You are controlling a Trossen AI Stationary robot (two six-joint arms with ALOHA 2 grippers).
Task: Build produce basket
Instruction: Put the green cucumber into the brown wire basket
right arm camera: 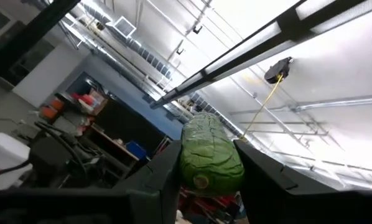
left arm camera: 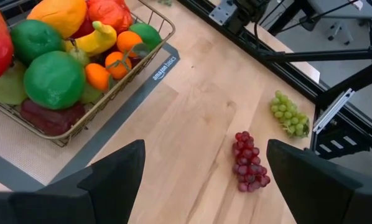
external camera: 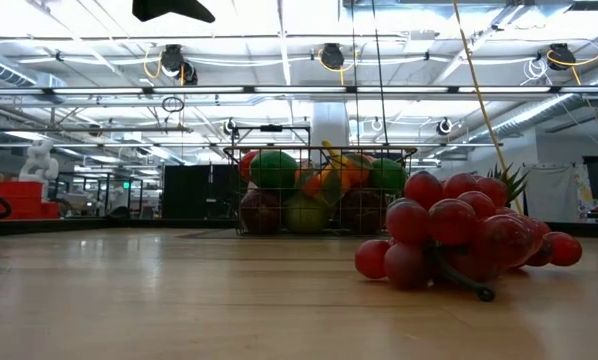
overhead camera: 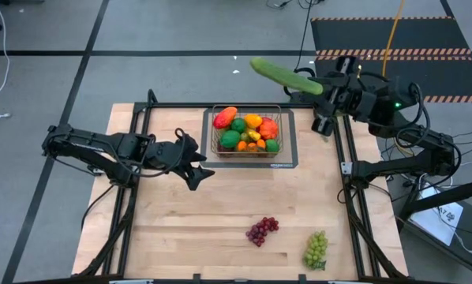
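Two black jointed arms with looping cables, blocky fingers.

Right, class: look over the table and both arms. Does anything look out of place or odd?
Yes. The right gripper holds the cucumber raised beyond the table's far edge, away from the basket. Purple grapes and green grapes lie loose near the front edge. The left gripper is open and empty.

Produce fills the basket; two grape bunches lie nearer.

Left claw well above table centre-left, fingers spread — right claw raised past far-right corner, clamped.
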